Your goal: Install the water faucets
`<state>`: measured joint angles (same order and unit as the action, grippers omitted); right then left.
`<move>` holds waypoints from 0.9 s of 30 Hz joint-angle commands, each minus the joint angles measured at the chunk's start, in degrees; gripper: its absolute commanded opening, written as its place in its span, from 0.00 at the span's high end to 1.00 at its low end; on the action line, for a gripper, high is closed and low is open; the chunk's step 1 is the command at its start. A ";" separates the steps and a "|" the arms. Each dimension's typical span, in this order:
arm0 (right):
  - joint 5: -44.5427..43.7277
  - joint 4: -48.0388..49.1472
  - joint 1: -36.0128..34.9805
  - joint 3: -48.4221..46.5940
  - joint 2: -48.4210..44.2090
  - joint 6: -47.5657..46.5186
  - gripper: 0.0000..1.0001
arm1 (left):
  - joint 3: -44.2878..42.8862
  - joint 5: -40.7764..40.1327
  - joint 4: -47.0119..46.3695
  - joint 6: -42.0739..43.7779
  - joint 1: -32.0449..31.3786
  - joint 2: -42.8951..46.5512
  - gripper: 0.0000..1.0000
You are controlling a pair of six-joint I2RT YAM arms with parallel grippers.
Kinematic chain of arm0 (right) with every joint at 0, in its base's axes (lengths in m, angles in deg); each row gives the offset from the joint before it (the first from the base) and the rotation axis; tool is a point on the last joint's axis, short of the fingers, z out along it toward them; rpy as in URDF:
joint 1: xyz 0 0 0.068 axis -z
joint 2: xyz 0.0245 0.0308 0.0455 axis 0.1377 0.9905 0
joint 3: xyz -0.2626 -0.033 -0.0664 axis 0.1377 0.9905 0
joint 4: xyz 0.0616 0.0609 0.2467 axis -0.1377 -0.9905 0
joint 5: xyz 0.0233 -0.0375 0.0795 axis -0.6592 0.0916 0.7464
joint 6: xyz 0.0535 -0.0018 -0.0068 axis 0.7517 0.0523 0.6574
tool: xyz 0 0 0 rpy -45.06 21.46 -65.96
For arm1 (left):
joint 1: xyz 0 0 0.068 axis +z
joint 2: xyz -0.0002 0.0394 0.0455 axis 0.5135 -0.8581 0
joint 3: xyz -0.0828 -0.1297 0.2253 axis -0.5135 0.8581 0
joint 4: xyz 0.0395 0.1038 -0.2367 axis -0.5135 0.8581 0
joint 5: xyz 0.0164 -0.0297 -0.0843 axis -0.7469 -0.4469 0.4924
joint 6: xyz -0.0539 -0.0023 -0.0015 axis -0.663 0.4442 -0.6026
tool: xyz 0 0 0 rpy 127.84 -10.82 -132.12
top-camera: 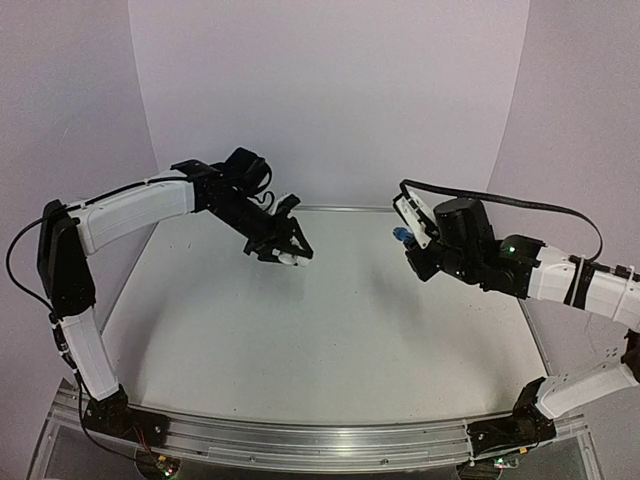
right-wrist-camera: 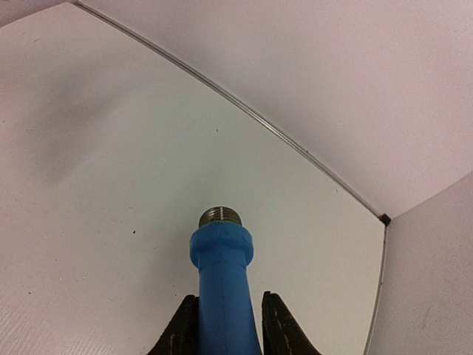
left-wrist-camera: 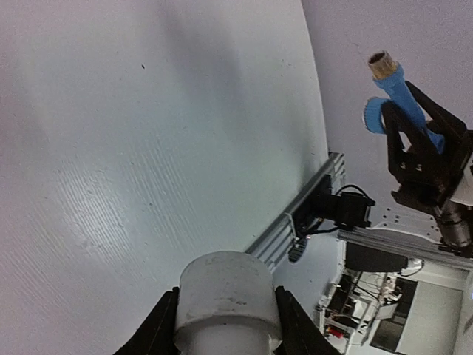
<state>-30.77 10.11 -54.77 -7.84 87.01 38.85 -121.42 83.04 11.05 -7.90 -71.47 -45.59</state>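
Note:
My left gripper (top-camera: pixel 290 252) is shut on the white pipe fitting (left-wrist-camera: pixel 226 299), a short cylinder that sticks out past the fingertips; it shows as a small white end in the top view (top-camera: pixel 289 260). My right gripper (top-camera: pixel 408 240) is shut on the bright-blue tap (right-wrist-camera: pixel 222 288), whose threaded silvery end (right-wrist-camera: pixel 221 217) points away from the jaws. The tap also shows in the left wrist view (left-wrist-camera: pixel 397 92), held in the right gripper's black fingers (left-wrist-camera: pixel 421 151), and in the top view (top-camera: pixel 402 237). Both grippers hang above the table, facing each other with a gap between them.
The white table (top-camera: pixel 320 330) lies below both arms, with its back edge (right-wrist-camera: pixel 244 111) against the pale wall. An aluminium rail (top-camera: pixel 320 440) runs along the near edge by the arm bases. Cables trail from the right arm (top-camera: pixel 520 205).

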 commanded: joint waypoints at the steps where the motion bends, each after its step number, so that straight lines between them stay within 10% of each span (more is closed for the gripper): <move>1: 7.66 10.73 0.30 -2.57 1.37 -16.86 1.00 | 8.88 16.94 -11.28 -12.65 0.22 6.79 1.00; 8: 12.93 18.60 0.37 -2.79 5.92 -27.18 1.00 | 17.36 23.54 -22.69 -31.45 0.50 14.84 1.00; 14: 19.89 23.33 0.59 -0.68 6.12 -33.87 1.00 | 33.50 29.40 -62.07 -63.45 0.90 23.30 1.00; 21: 35.56 30.75 0.57 4.06 2.35 -35.46 1.00 | 33.39 32.60 -87.85 -89.41 1.63 20.10 1.00; 27: 41.65 33.61 0.46 5.02 -0.74 -35.03 1.00 | 27.49 34.75 -90.40 -95.28 2.76 14.50 1.00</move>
<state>4.02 36.45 -54.33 -2.76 90.34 4.35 -89.16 115.15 -69.41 -85.39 -69.80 -28.25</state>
